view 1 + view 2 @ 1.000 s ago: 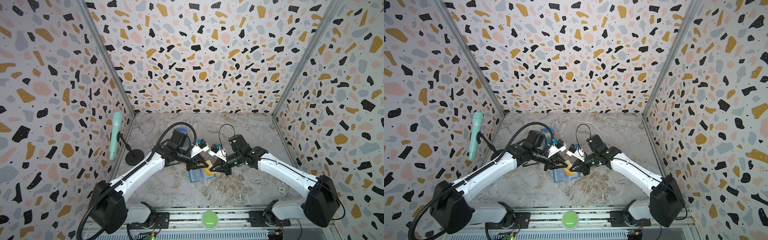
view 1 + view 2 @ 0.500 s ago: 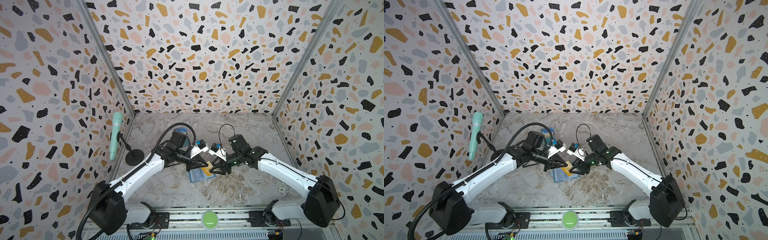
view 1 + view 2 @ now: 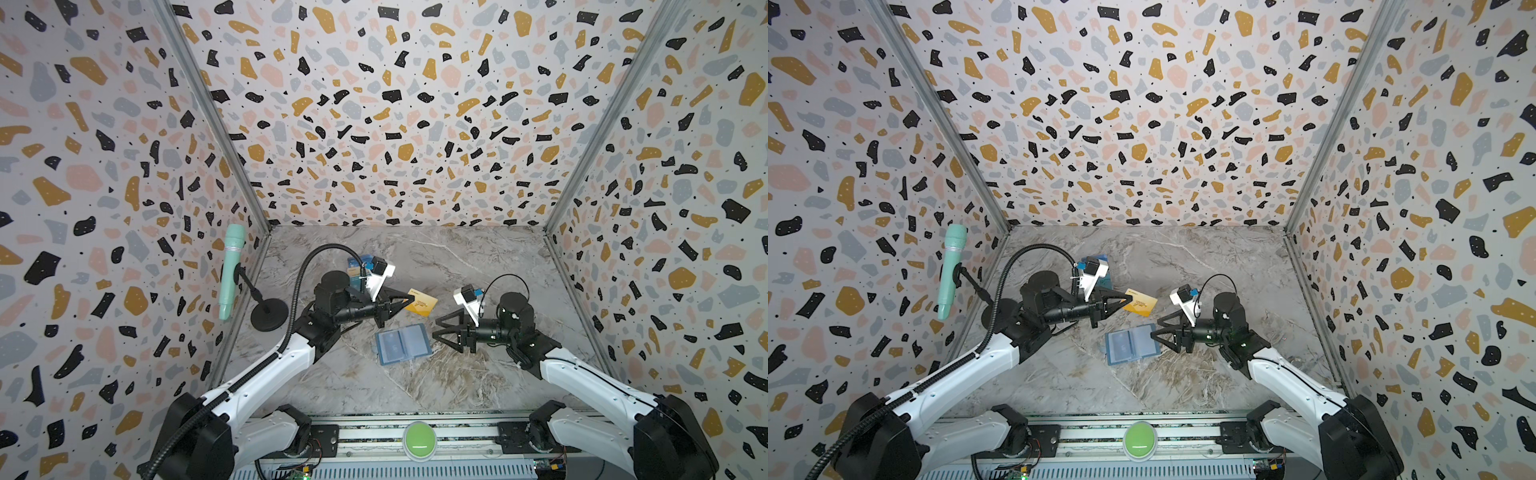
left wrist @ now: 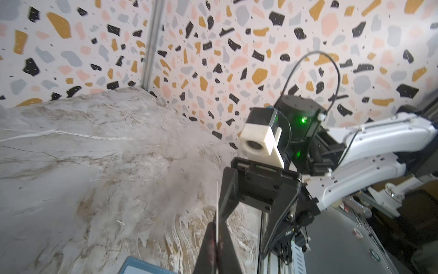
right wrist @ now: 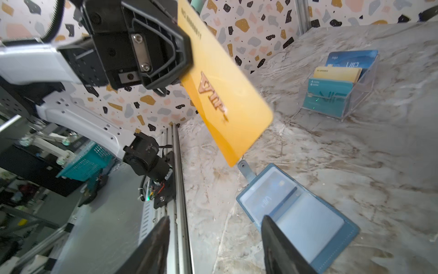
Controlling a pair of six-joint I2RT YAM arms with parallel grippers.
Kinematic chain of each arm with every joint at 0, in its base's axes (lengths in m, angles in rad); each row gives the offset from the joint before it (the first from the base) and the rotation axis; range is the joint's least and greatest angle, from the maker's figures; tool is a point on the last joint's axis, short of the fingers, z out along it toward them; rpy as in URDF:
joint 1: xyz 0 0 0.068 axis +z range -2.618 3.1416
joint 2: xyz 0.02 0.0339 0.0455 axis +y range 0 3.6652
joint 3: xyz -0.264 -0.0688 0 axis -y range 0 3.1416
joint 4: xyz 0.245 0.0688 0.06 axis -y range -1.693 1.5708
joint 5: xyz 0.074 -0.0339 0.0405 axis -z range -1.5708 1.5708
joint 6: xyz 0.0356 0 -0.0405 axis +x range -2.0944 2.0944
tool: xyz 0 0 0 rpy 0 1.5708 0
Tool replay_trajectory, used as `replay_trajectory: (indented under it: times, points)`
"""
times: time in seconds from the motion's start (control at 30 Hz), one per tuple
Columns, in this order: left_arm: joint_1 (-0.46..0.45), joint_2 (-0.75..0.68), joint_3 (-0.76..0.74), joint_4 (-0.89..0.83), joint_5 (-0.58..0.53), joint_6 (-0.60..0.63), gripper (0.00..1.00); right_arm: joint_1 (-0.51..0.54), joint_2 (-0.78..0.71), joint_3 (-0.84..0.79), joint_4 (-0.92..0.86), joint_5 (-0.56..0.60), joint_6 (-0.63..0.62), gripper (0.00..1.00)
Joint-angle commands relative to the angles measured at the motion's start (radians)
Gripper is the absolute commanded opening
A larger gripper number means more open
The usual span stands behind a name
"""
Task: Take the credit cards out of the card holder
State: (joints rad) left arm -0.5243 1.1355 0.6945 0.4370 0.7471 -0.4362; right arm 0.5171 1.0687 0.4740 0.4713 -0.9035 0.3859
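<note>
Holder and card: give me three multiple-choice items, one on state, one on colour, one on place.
1. The holder is: A open, B snapped shut, C half folded.
2. The held card is: A yellow, B teal, C red.
3. That card is in: A the holder, B the left gripper, C the right gripper.
Key: A, its clear pockets face up; A, its yellow face shows in the right wrist view; B, the left gripper pinches it, the right gripper is open and empty.

Mint microphone (image 3: 231, 272) (on black stand (image 3: 269, 316)), green button (image 3: 419, 439), seemingly a teal basket (image 5: 86, 163)
</note>
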Motion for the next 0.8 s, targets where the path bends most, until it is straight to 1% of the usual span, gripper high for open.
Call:
replay_trajectory:
  times: [0.0, 0.1, 0.17, 0.23, 0.43, 0.5, 0.77]
  points:
    - [0.004, -0.004, -0.066, 0.383, -0.074, -0.252, 0.00, 0.000, 0.026, -0.009, 0.347, -0.003, 0.165, 0.52]
    - [0.004, 0.007, -0.105, 0.477, -0.077, -0.315, 0.00, 0.001, 0.087, -0.006, 0.480, -0.007, 0.231, 0.51]
    - [0.004, 0.004, -0.125, 0.506, -0.088, -0.330, 0.00, 0.003, 0.128, 0.001, 0.569, -0.012, 0.277, 0.51]
    - [0.004, -0.013, -0.145, 0.515, -0.110, -0.332, 0.00, 0.007, 0.172, 0.016, 0.638, -0.014, 0.314, 0.48]
    - [0.004, -0.085, -0.201, 0.518, -0.178, -0.324, 0.00, 0.040, 0.256, 0.031, 0.754, 0.004, 0.362, 0.39]
    - [0.004, -0.104, -0.221, 0.528, -0.193, -0.331, 0.00, 0.052, 0.280, 0.040, 0.789, -0.008, 0.375, 0.36]
    - [0.004, -0.119, -0.268, 0.576, -0.204, -0.370, 0.00, 0.083, 0.314, 0.077, 0.848, -0.016, 0.399, 0.35]
